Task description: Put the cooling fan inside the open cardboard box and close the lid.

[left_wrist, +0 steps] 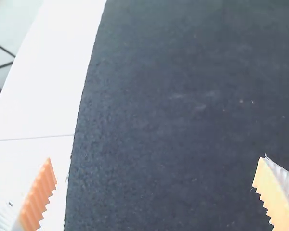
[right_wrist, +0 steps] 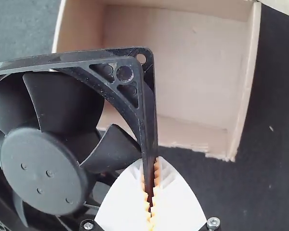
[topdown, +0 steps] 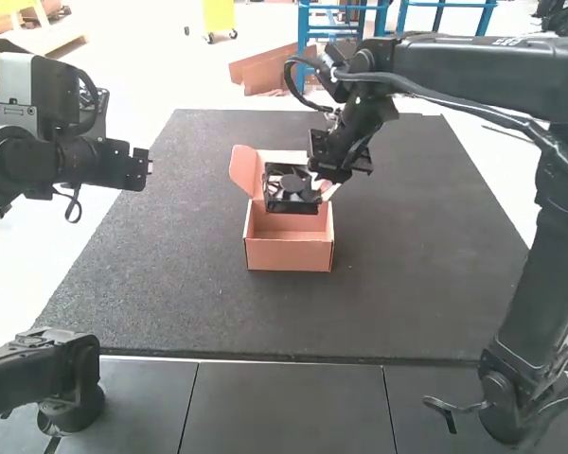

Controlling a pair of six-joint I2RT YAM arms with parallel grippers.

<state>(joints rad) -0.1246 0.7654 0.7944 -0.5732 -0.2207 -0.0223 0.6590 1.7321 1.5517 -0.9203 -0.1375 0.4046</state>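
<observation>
**Q:** What are the right arm's jaws doing?

**A:** The right gripper (topdown: 326, 192) (right_wrist: 151, 195) has its jaws clamped on one side of the cooling fan (topdown: 291, 187) (right_wrist: 62, 144). In the right wrist view, the white ribbed fingers (right_wrist: 176, 192) and their orange pads pinch the fan's thin black frame near a corner.

**Q:** Where is the fan?

**A:** It is held up over the far part of the open cardboard box (topdown: 289, 253) (right_wrist: 243, 86), tilted, with its blades and round hub in plain sight. I cannot tell whether it touches the box's rim.

**Q:** And the box?

**A:** It is small and light brown, and it sits near the middle of a black mat (topdown: 170, 265) (left_wrist: 183, 96). Its lid (topdown: 245, 171) stands raised at the far side, behind the fan.

**Q:** What about the left arm?

**A:** The left gripper (topdown: 140, 168) (left_wrist: 154, 192) hangs above the mat's left edge, well apart from the box. Its jaws are spread wide and hold nothing. In the left wrist view, one orange pad (left_wrist: 37, 195) sits over the pale worktop (left_wrist: 38, 96) (topdown: 19, 265), and the other is over the mat.
</observation>
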